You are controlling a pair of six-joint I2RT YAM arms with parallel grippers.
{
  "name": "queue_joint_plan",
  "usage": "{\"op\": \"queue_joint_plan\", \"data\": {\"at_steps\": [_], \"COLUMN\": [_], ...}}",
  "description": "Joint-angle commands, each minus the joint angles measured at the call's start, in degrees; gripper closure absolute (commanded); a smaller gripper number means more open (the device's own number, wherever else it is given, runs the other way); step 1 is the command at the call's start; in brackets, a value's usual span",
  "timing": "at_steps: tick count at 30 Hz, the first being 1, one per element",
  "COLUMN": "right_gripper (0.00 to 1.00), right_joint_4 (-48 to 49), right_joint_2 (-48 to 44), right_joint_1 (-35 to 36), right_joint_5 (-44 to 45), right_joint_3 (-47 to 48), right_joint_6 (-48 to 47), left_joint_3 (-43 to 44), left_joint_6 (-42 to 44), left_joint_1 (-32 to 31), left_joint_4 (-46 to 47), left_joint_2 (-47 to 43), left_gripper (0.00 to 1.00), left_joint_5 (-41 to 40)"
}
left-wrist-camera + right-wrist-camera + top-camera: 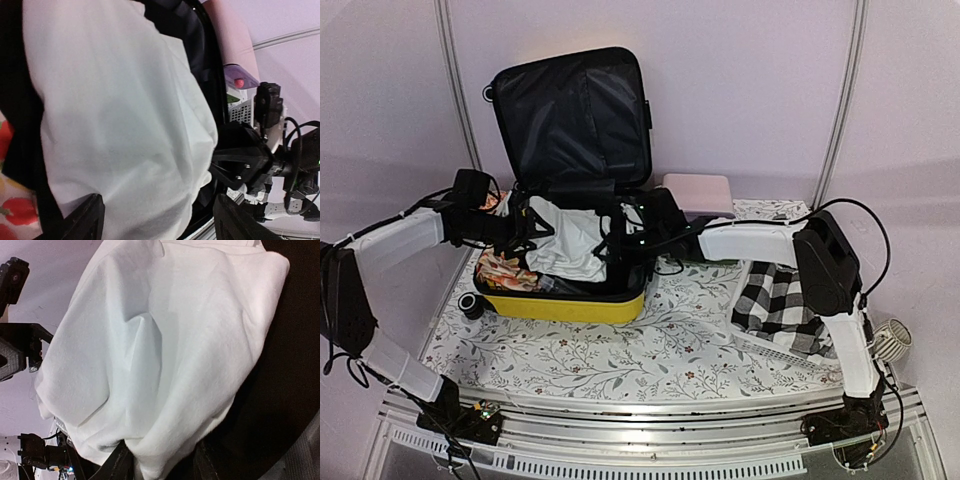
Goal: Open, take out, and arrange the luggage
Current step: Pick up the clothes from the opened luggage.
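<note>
The left gripper [160,220] has its fingers spread wide against the one white cloth [570,245]. The right gripper [162,466] sits narrow round a fold of it, but I cannot tell if it is pinching. Both hang over the one yellow suitcase [565,305], which lies open with its lid up. One checked cloth [775,300] lies to the right of it.

**Top view.** I see the luggage [565,306] left of centre in the frame: a glossy yellow hard-shell suitcase, lying open. Its base rests flat, with the yellow front wall toward the bottom edge. The lid [570,115] stands nearly upright behind the base, toward the top of the frame, showing black fabric lining. A black wheel [472,306] sits at the lower-left corner. Cloth [570,248] covers part of the base.
</note>
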Motion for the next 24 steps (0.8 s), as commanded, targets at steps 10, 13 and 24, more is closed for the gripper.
{"op": "queue_joint_plan", "data": {"at_steps": [10, 13, 24], "right_gripper": [0.35, 0.31, 0.40], "right_joint_4": [7.63, 6.82, -10.47], "right_joint_2": [-8.75, -7.62, -6.04], "right_joint_1": [-1.33, -1.33, 0.25], "right_joint_5": [-13.70, -15.61, -3.86], "right_joint_3": [-8.33, -7.99, -2.36], "right_joint_6": [9.49, 14.09, 32.94], "left_joint_3": [-4.18, -4.78, -10.92], "left_joint_6": [5.33, 5.09, -2.66], "left_joint_1": [4.34, 5.07, 6.80], "left_joint_4": [-8.49, -7.69, 5.33], "left_joint_2": [-4.85, -6.28, -8.69], "left_gripper": [0.25, 0.26, 0.36], "left_joint_5": [-6.57, -4.82, 11.24]}}
